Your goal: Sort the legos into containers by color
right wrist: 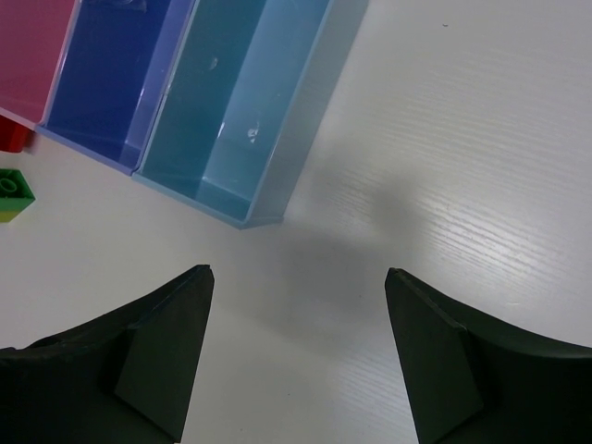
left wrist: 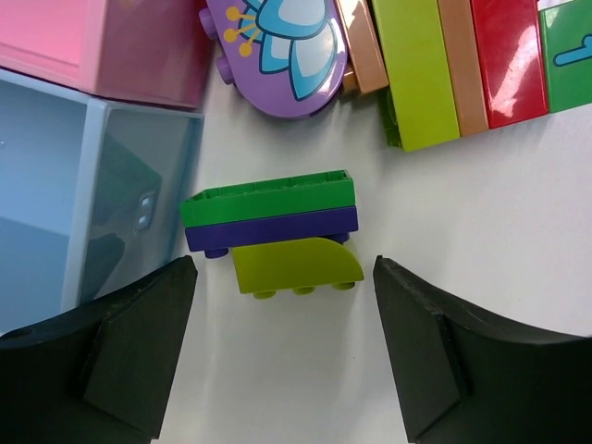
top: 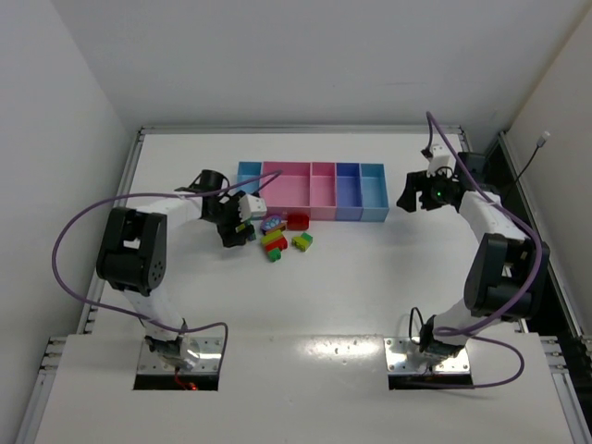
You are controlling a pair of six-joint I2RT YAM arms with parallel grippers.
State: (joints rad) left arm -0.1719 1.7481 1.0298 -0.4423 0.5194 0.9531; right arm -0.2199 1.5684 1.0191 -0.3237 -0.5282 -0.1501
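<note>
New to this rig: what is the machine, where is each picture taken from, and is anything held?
Two robot arms, left and right, are bolted to a white table. One picture looks down from above and behind them; the other two come from wrist cameras, with black fingers at the bottom. On the table: a row of joined bins, light blue, pink and periwinkle, with a cluster of legos in front. The left gripper is open around a green, purple and lime brick stack, not gripping it. The right gripper is open beside the light blue end bin, holding nothing.
</note>
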